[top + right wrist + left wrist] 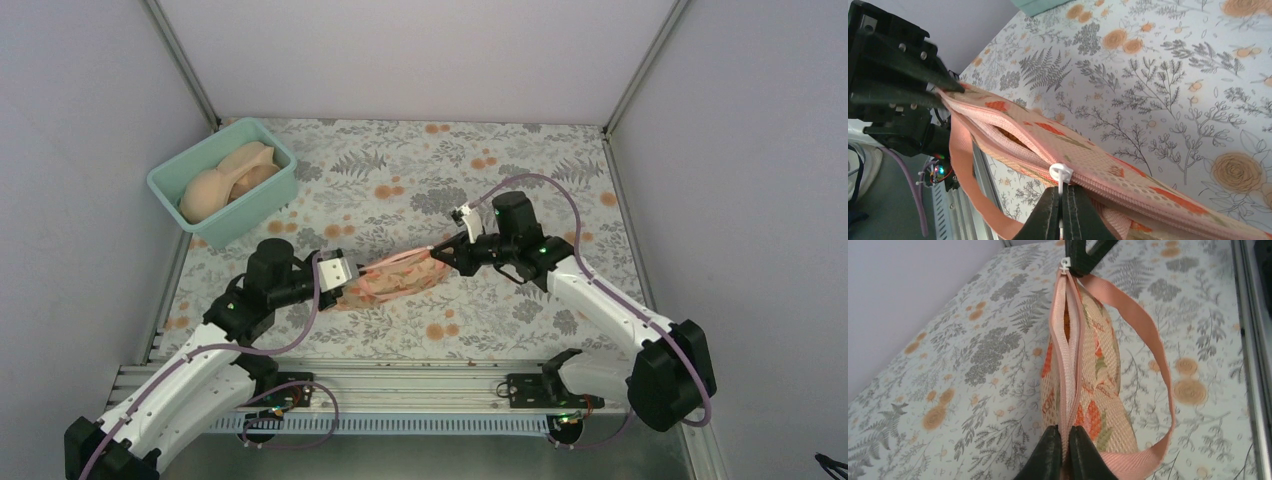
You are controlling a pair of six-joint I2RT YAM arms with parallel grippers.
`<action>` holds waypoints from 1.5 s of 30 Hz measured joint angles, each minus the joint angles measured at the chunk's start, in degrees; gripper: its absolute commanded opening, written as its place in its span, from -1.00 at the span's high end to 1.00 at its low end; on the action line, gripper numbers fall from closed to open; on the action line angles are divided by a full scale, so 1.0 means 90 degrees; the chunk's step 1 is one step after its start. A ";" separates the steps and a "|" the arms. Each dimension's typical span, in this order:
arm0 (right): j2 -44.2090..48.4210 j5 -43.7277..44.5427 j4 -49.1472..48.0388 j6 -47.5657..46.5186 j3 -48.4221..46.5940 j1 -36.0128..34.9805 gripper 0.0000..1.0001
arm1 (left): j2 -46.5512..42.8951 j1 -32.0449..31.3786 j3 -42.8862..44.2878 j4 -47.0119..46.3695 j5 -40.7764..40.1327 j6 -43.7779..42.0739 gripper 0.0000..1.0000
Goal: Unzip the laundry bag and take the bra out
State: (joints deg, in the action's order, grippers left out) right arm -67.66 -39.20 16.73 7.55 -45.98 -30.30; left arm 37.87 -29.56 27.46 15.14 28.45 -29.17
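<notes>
The pale pink, orange-flowered mesh laundry bag (395,280) is stretched taut over the floral tabletop (400,170); the left claw (1064,432) pinches its zip-trim end as an anchor so the right claw (1063,195), clamped on the white zip pull (1060,173), can draw it; the mustard-orange padded bra (1066,322) shows inside the part-open slit

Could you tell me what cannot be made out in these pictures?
Bra: only an orange sliver shows in the wrist views; the bag hides the rest.
Bag's zipped end: cut off by right wrist view's edge.
Tub contents: top view, too small to count.
</notes>
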 measured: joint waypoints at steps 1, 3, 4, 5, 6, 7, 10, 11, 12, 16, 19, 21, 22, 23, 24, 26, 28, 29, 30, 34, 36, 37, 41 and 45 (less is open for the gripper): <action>-0.0056 -0.0027 -0.0002 0.0002 0.0000 -0.0005 0.93 | -0.0010 0.0007 -0.0051 -0.0010 -0.0015 -0.0044 -0.01; -0.0182 -0.0046 -0.0012 0.0027 -0.0002 -0.0068 0.93 | -0.0022 0.0024 -0.0158 0.0007 -0.0039 -0.0136 -0.30; -0.0248 -0.0044 -0.0046 0.0051 -0.0002 -0.0126 0.93 | -0.0024 0.0029 -0.0199 0.0051 -0.0019 -0.0199 -0.38; -0.0287 -0.0041 -0.0070 0.0080 -0.0005 -0.0182 0.93 | -0.0024 0.0034 -0.0219 0.0126 0.0034 -0.0240 -0.45; -0.0321 -0.0041 -0.0107 0.0107 -0.0012 -0.0272 0.93 | -0.0017 0.0034 -0.0219 0.0168 0.0078 -0.0308 -0.51; -0.0352 -0.0041 -0.0131 0.0129 -0.0032 -0.0379 0.93 | -0.0007 0.0034 -0.0206 0.0187 0.0131 -0.0311 -0.56; -0.0483 -0.0044 -0.0223 0.0199 -0.0177 -0.0695 0.93 | 0.0134 -0.0027 -0.0032 0.0272 0.0284 -0.0204 -0.59; -0.0527 -0.0041 -0.0267 0.0221 -0.0231 -0.0775 0.93 | 0.0219 -0.0075 0.0085 0.0277 0.0313 -0.0087 -0.60; -0.0566 -0.0044 -0.0304 0.0240 -0.0284 -0.0857 0.93 | 0.0301 -0.0143 0.0194 0.0245 0.0338 0.0041 -0.63; -0.0682 -0.0041 -0.0381 0.0294 -0.0478 -0.1086 0.93 | 0.0656 -0.0486 0.0500 -0.0073 0.0313 0.0663 -0.73; -0.0741 -0.0041 -0.0459 0.0321 -0.0556 -0.1183 0.93 | 0.0916 -0.0729 0.0544 -0.0287 0.0180 0.0984 -0.70; -0.0765 -0.0044 -0.0481 0.0338 -0.0566 -0.1224 0.93 | 0.1073 -0.0889 0.0544 -0.0379 0.0039 0.1161 -0.57; -0.0782 -0.0041 -0.0493 0.0340 -0.0566 -0.1258 0.93 | 0.1154 -0.0954 0.0544 -0.0420 -0.0041 0.1241 -0.50; -0.0797 -0.0041 -0.0498 0.0340 -0.0568 -0.1263 0.93 | 0.1231 -0.1008 0.0544 -0.0464 -0.0136 0.1338 -0.44; -0.0816 -0.0039 -0.0510 0.0340 -0.0568 -0.1290 0.93 | 0.1294 -0.1042 0.0544 -0.0505 -0.0226 0.1401 -0.37; -0.0843 -0.0036 -0.0525 0.0340 -0.0568 -0.1341 0.93 | 0.1411 -0.1095 0.0544 -0.0627 -0.0457 0.1525 -0.22; -0.0848 -0.0046 -0.0529 0.0340 -0.0568 -0.1387 0.93 | 0.1472 -0.1122 0.0544 -0.0755 -0.0653 0.1586 -0.08; -0.0848 -0.0046 -0.0539 0.0340 -0.0568 -0.1406 0.93 | 0.1491 -0.1134 0.0544 -0.0801 -0.0724 0.1605 0.02; -0.0848 -0.0049 -0.0551 0.0340 -0.0571 -0.1426 0.92 | 0.1506 -0.1156 0.0544 -0.0850 -0.0789 0.1610 0.12; -0.0848 -0.0051 -0.0580 0.0338 -0.0590 -0.1460 0.93 | 0.1537 -0.1239 0.0529 -0.1037 -0.0918 0.1586 0.59; -0.0848 -0.0066 -0.0595 0.0338 -0.0593 -0.1464 0.93 | 0.1537 -0.1270 0.0495 -0.1086 -0.0954 0.1537 0.81; -0.0848 -0.0066 -0.0597 0.0338 -0.0593 -0.1464 0.93 | 0.1537 -0.1277 0.0474 -0.1103 -0.0964 0.1455 0.91; -0.0848 -0.0036 -0.0588 0.0338 -0.0590 -0.1460 0.93 | 0.1469 -0.1285 0.0413 -0.1124 -0.0988 0.1156 0.95; -0.0833 -0.0005 -0.0469 0.0340 -0.0590 -0.1358 0.93 | 0.1275 -0.1307 0.0245 -0.1127 -0.1115 0.0673 0.95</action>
State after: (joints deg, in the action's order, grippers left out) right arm -75.16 -39.24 12.51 10.61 -51.29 -42.52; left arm 49.34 -41.32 29.67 4.99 18.41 -23.11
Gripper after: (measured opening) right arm 0.040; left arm 0.048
